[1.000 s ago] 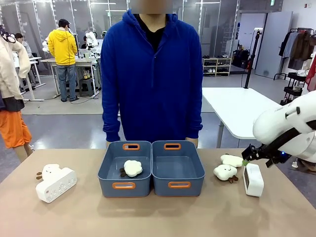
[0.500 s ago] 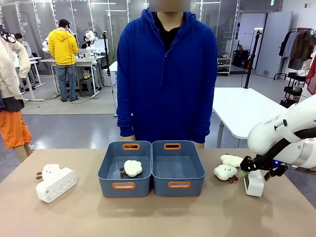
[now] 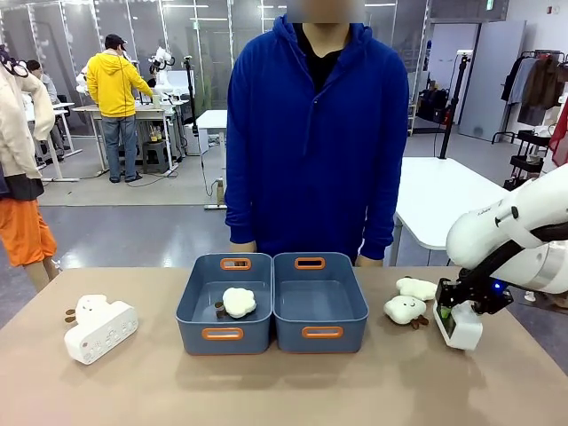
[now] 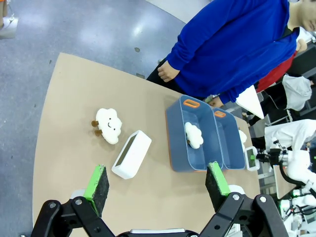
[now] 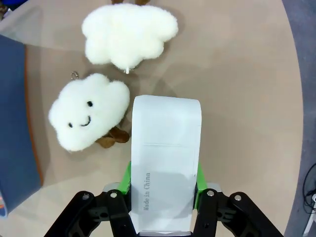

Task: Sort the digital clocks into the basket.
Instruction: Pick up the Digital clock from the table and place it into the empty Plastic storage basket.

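The right claw (image 5: 163, 183) pinches the clock (image 5: 166, 138) by its sides, just beside a cloud toy (image 5: 89, 118), right of the empty basket (image 3: 319, 302). Gripped only at one end, it could slip loose or snag the toy. The left claw (image 4: 157, 182) hangs spread.

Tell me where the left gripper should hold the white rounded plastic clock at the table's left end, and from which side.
Grip the white rounded plastic clock across its narrow width, pads on the two long faces, coming from above. The open left gripper looks wide enough. The cream cloud plush sits beside one long face with a gap.
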{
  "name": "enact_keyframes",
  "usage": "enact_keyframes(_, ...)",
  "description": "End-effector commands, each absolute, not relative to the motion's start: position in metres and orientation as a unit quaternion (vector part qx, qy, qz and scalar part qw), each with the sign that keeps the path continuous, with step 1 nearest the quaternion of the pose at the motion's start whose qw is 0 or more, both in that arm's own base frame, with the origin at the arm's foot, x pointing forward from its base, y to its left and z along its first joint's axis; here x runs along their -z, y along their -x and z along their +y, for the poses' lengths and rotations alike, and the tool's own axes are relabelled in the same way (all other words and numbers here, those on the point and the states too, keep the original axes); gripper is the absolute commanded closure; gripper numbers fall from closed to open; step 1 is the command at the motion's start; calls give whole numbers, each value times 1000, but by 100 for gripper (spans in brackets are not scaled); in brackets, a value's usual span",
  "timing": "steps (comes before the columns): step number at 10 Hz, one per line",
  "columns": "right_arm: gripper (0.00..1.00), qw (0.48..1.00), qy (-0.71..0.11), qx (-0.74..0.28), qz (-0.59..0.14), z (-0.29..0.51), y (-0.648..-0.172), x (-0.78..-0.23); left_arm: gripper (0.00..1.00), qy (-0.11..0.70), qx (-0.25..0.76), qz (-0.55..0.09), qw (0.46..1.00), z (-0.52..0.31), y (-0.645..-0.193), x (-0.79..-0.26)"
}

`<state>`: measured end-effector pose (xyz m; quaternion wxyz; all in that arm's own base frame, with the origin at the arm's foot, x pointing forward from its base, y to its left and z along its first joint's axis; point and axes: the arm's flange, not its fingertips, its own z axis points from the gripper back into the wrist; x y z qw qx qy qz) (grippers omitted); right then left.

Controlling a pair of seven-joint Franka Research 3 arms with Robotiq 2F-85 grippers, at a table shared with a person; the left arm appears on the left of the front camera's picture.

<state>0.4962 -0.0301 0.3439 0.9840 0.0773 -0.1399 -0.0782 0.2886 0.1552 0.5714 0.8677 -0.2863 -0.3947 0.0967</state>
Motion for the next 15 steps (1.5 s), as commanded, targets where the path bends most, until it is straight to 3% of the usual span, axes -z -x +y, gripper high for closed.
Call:
enact_keyframes(1,98,979,-110,77,-155,-38,-486,-382,0,277,-98,-397,870,155,-289,-571)
enact_keyframes(3,98,969,-130,-9,-211,-14,-463,-455,0,277,-98,-397,870,155,-289,-571)
enact_keyframes(5,98,955,-183,-73,-220,33,-458,-488,0,277,-98,-397,870,155,-289,-571)
enact_keyframes(9,98,940,-206,-154,-226,137,-483,-465,0,277,-98,-397,870,155,-289,-571)
enact_keyframes(14,98,946,-176,-143,-231,203,-515,-399,0,277,-98,-397,870,155,-289,-571)
enact_keyframes(15,43,946,-177,-143,-229,204,-516,-395,0,277,-98,-397,870,155,-289,-571)
